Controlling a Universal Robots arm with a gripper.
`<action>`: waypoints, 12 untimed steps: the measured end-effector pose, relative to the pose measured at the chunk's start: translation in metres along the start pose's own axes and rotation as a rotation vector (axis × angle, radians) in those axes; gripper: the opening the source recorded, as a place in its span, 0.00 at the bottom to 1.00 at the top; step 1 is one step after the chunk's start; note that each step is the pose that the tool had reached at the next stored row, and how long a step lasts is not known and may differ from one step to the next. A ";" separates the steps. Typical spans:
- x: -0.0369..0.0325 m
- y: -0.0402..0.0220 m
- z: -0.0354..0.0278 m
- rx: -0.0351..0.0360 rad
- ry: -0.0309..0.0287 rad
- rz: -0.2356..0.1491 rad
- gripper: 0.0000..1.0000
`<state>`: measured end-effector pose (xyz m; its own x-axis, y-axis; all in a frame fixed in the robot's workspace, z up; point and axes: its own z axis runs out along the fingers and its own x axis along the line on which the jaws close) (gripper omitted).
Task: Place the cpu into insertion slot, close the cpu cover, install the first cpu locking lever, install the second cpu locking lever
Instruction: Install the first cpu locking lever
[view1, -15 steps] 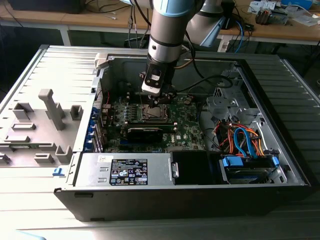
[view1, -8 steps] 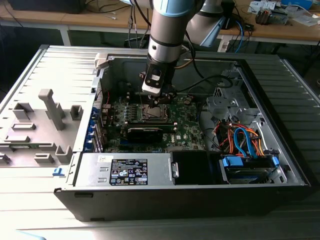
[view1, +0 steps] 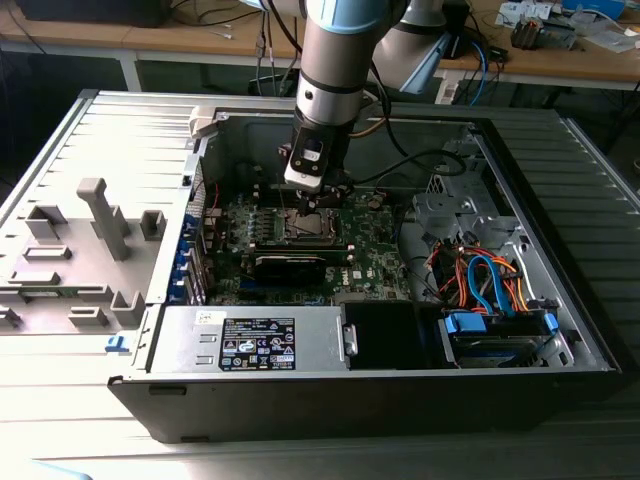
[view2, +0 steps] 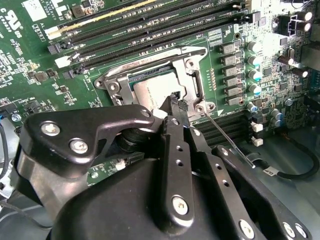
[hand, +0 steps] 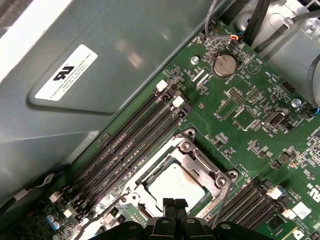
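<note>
the claw, its fingers together, sits at the edge of the cpu cover lying over the cpu. it would do best to press straight down and stay clear of the thin locking lever.

one arm hung down from the top of the exterior view, grey and blue wrist near vertical, tool end pointed straight down. black gripper sat low under the wrist. in both wrist views the fingers were pressed together, tips touching, no gap. black linkage bars spread wide behind the tips in the second wrist view.
</note>
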<state>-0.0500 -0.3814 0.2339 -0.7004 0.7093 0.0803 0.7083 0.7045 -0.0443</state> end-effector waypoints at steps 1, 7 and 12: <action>0.0000 0.0000 0.0000 0.0000 0.0000 -0.001 0.11; 0.0000 0.0000 0.0000 0.0004 -0.0001 -0.008 0.11; 0.0000 0.0000 0.0000 0.0006 -0.0001 -0.013 0.11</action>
<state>-0.0500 -0.3814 0.2339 -0.7095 0.7001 0.0807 0.6992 0.7136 -0.0439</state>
